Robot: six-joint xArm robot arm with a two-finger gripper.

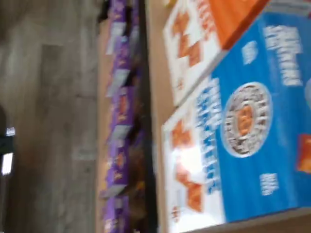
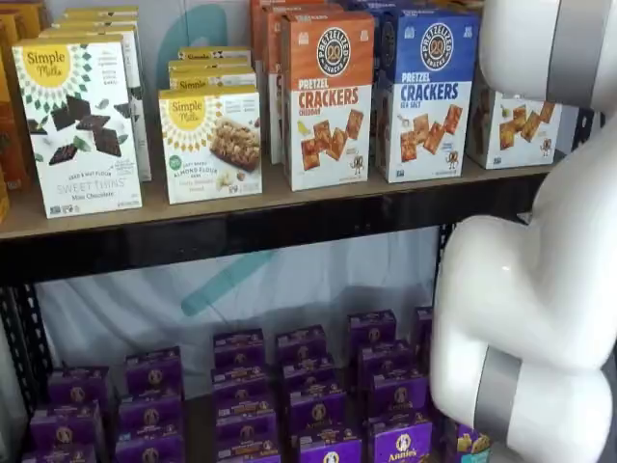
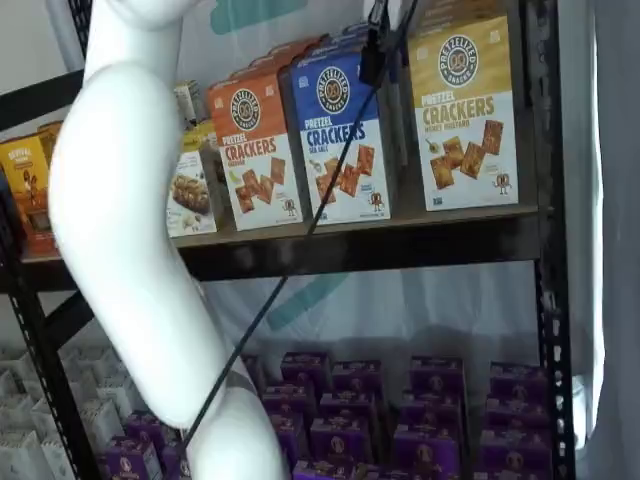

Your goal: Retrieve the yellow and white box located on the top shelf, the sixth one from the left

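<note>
The yellow and white box (image 3: 464, 112) is standing upright on the top shelf (image 3: 400, 245), its front reading "Pretzel Crackers", with square brown crackers printed on the white lower part. In a shelf view it is sitting just beside a blue pretzel cracker carton (image 3: 341, 138), and an orange pretzel cracker carton (image 3: 256, 152) is standing on the blue carton's far side. In a shelf view the yellow and white box (image 2: 516, 125) is showing only in part, behind the white robot arm (image 2: 540, 289); the blue carton (image 2: 426, 96) is next to it, then the orange carton (image 2: 326, 101), then white Simple Mills boxes (image 2: 210, 145). Small purple boxes (image 3: 430, 410) are filling the lower level beneath the top shelf. A black cable (image 3: 300, 250) is hanging across the blue carton. A dark part (image 3: 374, 50) is hanging at the blue carton's upper edge; whether the claw is wide or narrow cannot be told. The wrist view is blurred and turned sideways, showing the blue carton (image 1: 257, 126) beside the orange carton (image 1: 199, 43).
</note>
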